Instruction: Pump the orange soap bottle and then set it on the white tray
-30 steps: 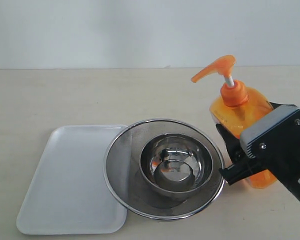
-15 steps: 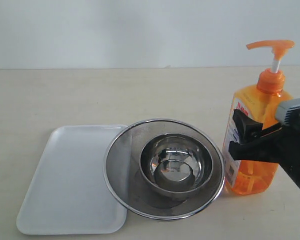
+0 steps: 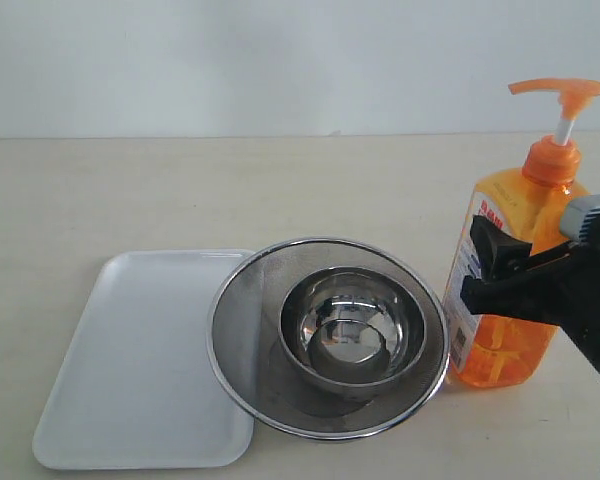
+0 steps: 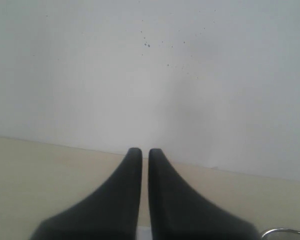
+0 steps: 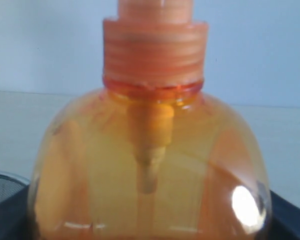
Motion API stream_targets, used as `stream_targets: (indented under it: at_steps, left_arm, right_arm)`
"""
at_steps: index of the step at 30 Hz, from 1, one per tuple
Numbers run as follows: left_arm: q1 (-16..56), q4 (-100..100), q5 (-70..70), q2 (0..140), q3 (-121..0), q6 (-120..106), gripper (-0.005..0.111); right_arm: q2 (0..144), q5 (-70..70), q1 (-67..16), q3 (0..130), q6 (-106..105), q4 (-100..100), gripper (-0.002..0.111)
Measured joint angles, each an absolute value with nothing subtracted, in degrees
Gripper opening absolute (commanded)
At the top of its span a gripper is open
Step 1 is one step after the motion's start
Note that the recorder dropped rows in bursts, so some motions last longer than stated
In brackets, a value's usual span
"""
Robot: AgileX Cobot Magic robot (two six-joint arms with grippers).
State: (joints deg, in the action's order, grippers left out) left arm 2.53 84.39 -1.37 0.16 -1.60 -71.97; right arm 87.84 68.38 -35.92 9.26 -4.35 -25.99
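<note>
the orange soap bottle (image 3: pixel 502 350) stands upright on the worktop (image 3: pixel 180 190), on the right side, just beside the round steel strainer (image 3: pixel 242 330) that holds a steel bowl (image 3: pixel 352 330). the right claw (image 3: pixel 477 265) is grasping the bottle's body, with 1 finger on each side. the pump head (image 3: pixel 558 92) is fully up. the left claw (image 4: pixel 141 155) is clenched and empty, and it does not show in the exterior view. this looks like the pumping step, with the bottle steadied and not yet pressed. next, the left claw likely needs to press straight down on the pump head. the white tray (image 3: pixel 130 360) lies to the left of the strainer, well apart from the bottle.
</note>
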Motion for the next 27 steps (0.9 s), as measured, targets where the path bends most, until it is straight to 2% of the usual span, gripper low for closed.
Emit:
stream_targets:
  at_steps: [4, 9, 11, 27]
  left_arm:
    - [2.5, 84.4, -1.4, 0.2, -1.6, -72.0, 0.005]
    - [2.5, 84.4, -1.4, 0.2, -1.6, -72.0, 0.005]
    - [2.5, 84.4, -1.4, 0.2, -1.6, -72.0, 0.005]
    - [2.5, 84.4, -1.4, 0.2, -1.6, -72.0, 0.005]
  right_arm:
    - [87.6, 68.0, -35.9, 9.3, -4.3, -25.9, 0.057]
    - [87.6, 67.3, -35.9, 9.3, -4.2, -25.6, 0.079]
    - [87.6, 65.0, -35.9, 9.3, -3.8, -25.2, 0.085]
    - [88.0, 60.2, -35.9, 9.3, 0.0, -25.2, 0.085]
